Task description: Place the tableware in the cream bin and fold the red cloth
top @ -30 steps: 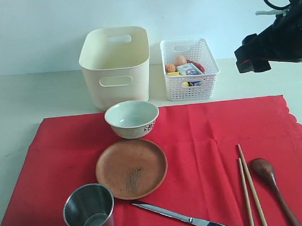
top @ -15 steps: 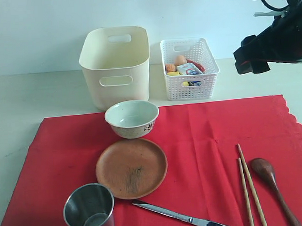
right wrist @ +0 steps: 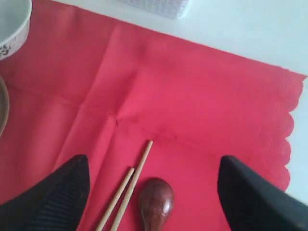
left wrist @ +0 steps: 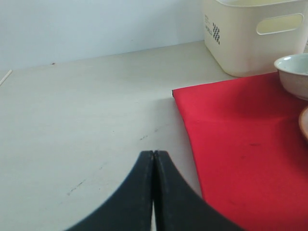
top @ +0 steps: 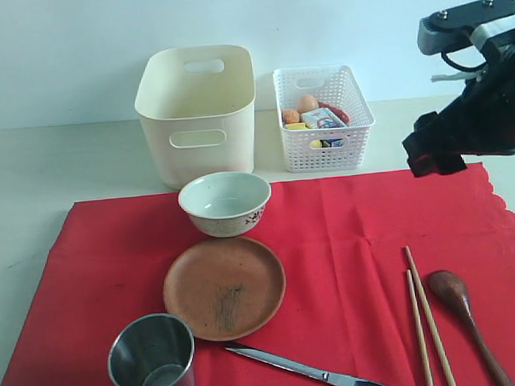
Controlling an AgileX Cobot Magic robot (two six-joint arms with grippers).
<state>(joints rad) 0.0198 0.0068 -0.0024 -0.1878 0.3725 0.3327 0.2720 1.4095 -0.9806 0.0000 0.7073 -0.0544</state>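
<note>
Right gripper [top: 434, 155] sits lower, jaws spread, over cloth [top: 345, 232] at 2 o'clock. Left gripper [left wrist: 153, 156] jaws meet. On cloth: two chopsticks [top: 425, 314], one each spoon [top: 457, 300], bowl [top: 225, 203], plate [top: 225, 287], cup [top: 152, 358], knife [top: 308, 372]. One bin [top: 199, 119], 11 o'clock.

My right arm [top: 485, 115] has come down. 1 s ago my right fingers [top: 428, 156] hung high in the exterior view, level with the top of the white lattice basket [top: 323, 122], and 0.5 s ago they had barely shifted. Now they sit lower, and their dark tip overlaps the far edge of the red cloth [top: 345, 240] near its scalloped side. The wrist camera housing [top: 468, 21] above them, cut off by the top of the picture before, now shows whole.
</note>
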